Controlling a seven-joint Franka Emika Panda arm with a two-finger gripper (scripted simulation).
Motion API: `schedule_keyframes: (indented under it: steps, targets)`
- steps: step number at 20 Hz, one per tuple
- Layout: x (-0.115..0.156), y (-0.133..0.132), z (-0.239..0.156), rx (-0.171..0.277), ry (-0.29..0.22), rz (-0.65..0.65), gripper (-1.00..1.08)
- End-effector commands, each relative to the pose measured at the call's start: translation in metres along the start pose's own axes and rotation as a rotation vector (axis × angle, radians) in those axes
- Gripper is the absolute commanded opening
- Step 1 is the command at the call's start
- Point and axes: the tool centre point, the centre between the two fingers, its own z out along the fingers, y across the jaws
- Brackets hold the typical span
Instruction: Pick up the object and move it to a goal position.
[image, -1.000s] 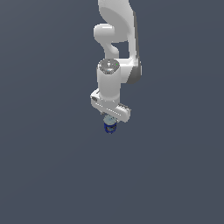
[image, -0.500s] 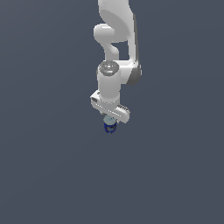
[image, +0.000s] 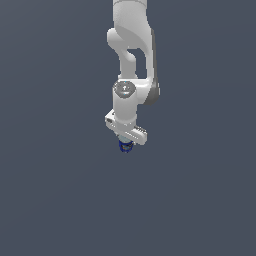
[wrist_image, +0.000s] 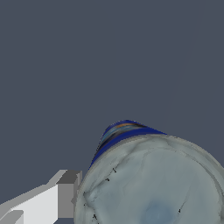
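Observation:
The dark blue can (image: 125, 146) with a silvery top stands just under the white hand of the arm in the exterior view, on the plain grey ground. My gripper (image: 125, 144) is shut on it from the sides. In the wrist view the can's silvery top (wrist_image: 153, 183) fills the near corner, with a strip of its blue, light blue and orange label (wrist_image: 122, 131) showing past the rim. One grey fingertip (wrist_image: 66, 194) presses against the can's side. The other finger is out of view.
A flat dark grey surface (image: 60, 200) lies all around. No other objects, walls or goal marker show in either view.
The arm's wrist sits a little lower in the exterior view than one second ago. The can stays standing at nearly the same spot.

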Motion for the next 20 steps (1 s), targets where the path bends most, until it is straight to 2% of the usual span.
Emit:
schedule_keyframes:
  steps: [1,2,3,15,20]
  targets:
    - [0.001,0.000,0.004,0.001,0.001,0.000,1.00]
    - [0.001,0.000,0.004,0.001,0.001,0.000,1.00]
    - [0.001,0.000,0.004,0.001,0.001,0.000,-1.00]
    - [0.000,-0.001,0.002,0.002,0.001,0.000,-1.00]
    - [0.003,0.003,-0.011,0.002,0.001,0.000,-1.00]
